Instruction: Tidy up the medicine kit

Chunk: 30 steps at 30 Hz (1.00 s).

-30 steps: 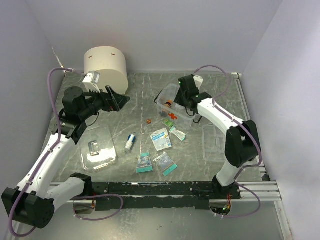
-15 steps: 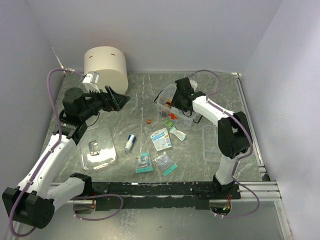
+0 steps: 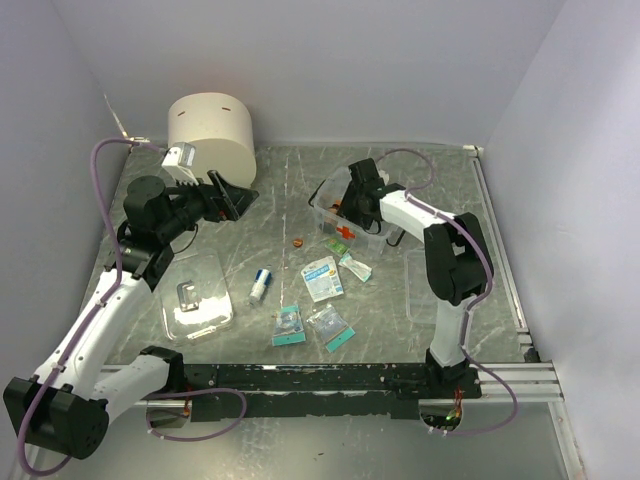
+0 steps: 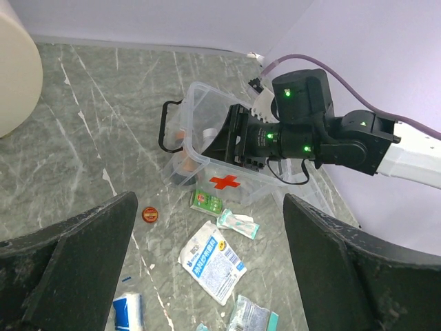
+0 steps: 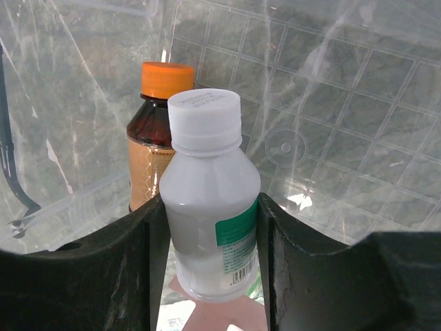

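The medicine kit (image 3: 338, 218) is a clear box with a red cross (image 4: 224, 182) and a black handle (image 4: 164, 126), standing upright at mid-table. My right gripper (image 3: 346, 200) reaches into its open mouth. It is opening around a white bottle (image 5: 210, 207) with a white cap and a green label. A brown bottle (image 5: 153, 145) with an orange cap stands just behind it inside the kit. My left gripper (image 3: 232, 198) is open and empty, held above the table left of the kit, with its fingers (image 4: 76, 262) wide apart.
Loose on the table in front of the kit are a white gauze packet (image 3: 322, 277), a green sachet (image 3: 337, 246), a teal-edged packet (image 3: 355, 266), a small red cap (image 3: 297, 242), a blue-white roll (image 3: 261, 284) and two sachets (image 3: 289, 325). A clear lid (image 3: 195, 293) lies left. A cream cylinder (image 3: 210, 135) stands back left.
My right gripper has moved left, deeper into the kit's opening, with the white bottle in it. The left arm has hardly moved.
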Motion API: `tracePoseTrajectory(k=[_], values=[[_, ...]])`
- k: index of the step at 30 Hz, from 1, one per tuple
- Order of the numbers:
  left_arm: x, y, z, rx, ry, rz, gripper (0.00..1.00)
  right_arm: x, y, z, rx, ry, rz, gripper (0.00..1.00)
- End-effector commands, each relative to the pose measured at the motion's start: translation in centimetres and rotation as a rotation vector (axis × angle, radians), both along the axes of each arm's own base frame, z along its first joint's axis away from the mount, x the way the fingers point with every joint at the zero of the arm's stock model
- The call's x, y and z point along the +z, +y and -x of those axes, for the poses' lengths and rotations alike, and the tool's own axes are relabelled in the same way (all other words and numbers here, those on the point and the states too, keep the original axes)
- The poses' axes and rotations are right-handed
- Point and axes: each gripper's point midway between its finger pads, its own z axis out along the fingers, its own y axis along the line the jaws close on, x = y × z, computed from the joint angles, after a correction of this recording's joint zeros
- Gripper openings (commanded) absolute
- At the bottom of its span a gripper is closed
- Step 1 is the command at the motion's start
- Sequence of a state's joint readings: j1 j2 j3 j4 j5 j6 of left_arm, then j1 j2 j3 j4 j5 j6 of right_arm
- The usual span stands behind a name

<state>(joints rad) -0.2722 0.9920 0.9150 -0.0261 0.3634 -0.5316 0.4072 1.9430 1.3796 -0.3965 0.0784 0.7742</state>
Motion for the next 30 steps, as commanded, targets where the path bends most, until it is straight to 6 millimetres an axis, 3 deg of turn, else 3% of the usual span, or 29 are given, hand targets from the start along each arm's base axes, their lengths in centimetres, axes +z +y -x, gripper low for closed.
tracePoseTrajectory(k=[1, 7, 12, 20, 23, 25, 30], values=[[0.9, 0.0, 0.1, 0.004, -0.043, 0.012, 0.98, 1.7, 1.4, -1.2, 0.002, -0.024, -0.084, 0.50], [0.7, 0.2, -0.2, 0.022, -0.036, 0.007, 0.98, 1.4, 1.8, -0.8, 0.014, -0.023, -0.113, 0.60], [0.5, 0.4, -0.3, 0.031, -0.030, 0.003, 0.98, 1.1, 1.9, -0.6, 0.021, -0.010, -0.111, 0.61], [0.2, 0.4, -0.4, 0.034, -0.024, 0.006, 0.98, 1.4, 2.6, -0.7, 0.057, -0.018, -0.143, 0.45], [0.1, 0.3, -0.4, 0.030, -0.021, 0.006, 0.98, 1.5, 3.0, -0.5, 0.067, -0.013, -0.159, 0.44], [0.3, 0.2, -0.3, 0.019, -0.028, 0.002, 0.98, 2.2, 2.7, -0.7, 0.058, -0.036, -0.151, 0.46], [0.9, 0.2, 0.0, 0.006, -0.051, -0.017, 1.00, 6.3, 1.4, -1.4, 0.035, -0.149, -0.115, 0.57]])
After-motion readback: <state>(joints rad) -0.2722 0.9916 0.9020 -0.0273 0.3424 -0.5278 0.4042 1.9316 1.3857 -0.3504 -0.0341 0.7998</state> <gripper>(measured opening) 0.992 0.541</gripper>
